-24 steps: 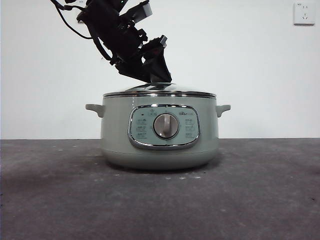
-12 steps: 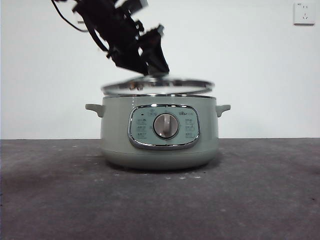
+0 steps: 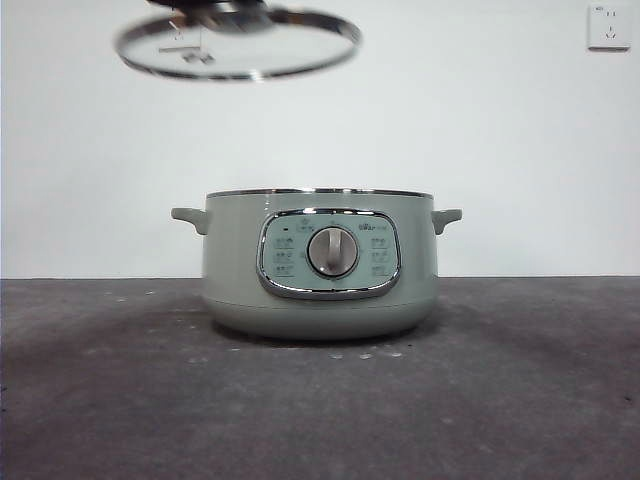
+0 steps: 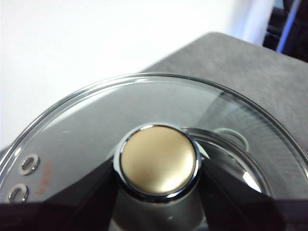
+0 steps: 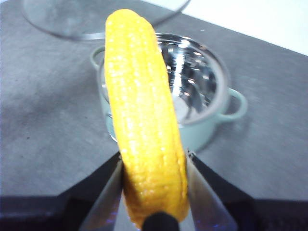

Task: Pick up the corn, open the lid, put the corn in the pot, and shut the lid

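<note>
Front view: lid (image 3: 238,44) held high, up and to one side of the pot (image 3: 318,264), tilted a little, knob cut off by the top edge. Pot standing open on the desk (image 3: 100,400), rim bare, dial facing forward. No corn visible here.

Left wrist view: left tool (image 4: 159,192) clenched on the lid's knob (image 4: 159,162), dark jaws pressed against both sides of its stem. Glass (image 4: 86,130) spreading out below, with the pot's rim (image 4: 226,144) showing through it, off to one side. Best to keep that grasp firm and the lid parked well clear of the opening, level enough not to swing.

Right wrist view: right tool (image 5: 153,192) grasping the corn (image 5: 142,110) near its thick end, cob pointing out toward the open pot (image 5: 202,101), shiny inner bowl in plain sight beyond. Lid edge (image 5: 86,29) visible farther off. Worth carrying the corn over the middle of the opening, lowering the tip inside first and tilting the cob flat, since it is shorter than the pot is wide. Better not to release from high up; likely to bounce or catch on the rim.
</note>
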Available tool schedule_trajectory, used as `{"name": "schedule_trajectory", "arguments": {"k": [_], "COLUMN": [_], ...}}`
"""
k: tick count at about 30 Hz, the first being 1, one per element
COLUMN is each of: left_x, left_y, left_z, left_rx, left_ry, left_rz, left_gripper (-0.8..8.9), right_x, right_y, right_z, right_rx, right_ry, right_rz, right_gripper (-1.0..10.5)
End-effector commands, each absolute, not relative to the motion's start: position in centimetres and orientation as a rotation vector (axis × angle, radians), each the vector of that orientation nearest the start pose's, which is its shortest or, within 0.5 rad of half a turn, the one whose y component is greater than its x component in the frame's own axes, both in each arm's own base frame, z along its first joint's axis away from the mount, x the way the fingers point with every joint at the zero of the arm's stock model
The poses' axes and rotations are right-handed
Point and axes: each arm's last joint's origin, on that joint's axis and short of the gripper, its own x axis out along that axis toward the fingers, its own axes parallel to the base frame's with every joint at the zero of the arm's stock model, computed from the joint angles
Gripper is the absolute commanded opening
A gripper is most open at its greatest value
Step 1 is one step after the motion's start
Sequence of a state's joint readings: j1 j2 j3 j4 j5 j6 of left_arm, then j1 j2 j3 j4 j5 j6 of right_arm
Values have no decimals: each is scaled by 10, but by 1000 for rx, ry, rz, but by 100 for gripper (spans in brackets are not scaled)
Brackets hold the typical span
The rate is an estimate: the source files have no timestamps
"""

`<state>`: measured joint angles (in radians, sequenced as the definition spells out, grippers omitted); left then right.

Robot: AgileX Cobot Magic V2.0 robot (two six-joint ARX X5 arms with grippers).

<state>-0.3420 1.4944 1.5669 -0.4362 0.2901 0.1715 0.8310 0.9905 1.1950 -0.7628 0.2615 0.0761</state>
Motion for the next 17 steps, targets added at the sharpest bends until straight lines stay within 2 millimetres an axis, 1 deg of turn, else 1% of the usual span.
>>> {"name": "schedule_trajectory", "arguments": {"k": [1, 5, 9, 13, 17], "left_x": [290, 273, 261, 248, 236], "left_y": [-97, -72, -53, -45, -42], "left_z": [436, 445, 447, 451, 456], "left_rx": [164, 162, 152, 159, 163], "left_ry": [232, 252, 298, 311, 299], "left_rz": [-613, -586, -549, -548, -542], "left_gripper": [-8, -8, -8, -6, -6], "right_x": [154, 196, 242, 286, 326], "right_y": [141, 143, 148, 167, 190], "right_z": [375, 370, 375, 378, 366], "right_rx": [-219, -161, -130, -155, -212], "right_ry": [509, 535, 571, 618, 709], "right_rz": [577, 608, 661, 677, 689], "right_gripper": [-12, -12, -12, -12, -12]}}
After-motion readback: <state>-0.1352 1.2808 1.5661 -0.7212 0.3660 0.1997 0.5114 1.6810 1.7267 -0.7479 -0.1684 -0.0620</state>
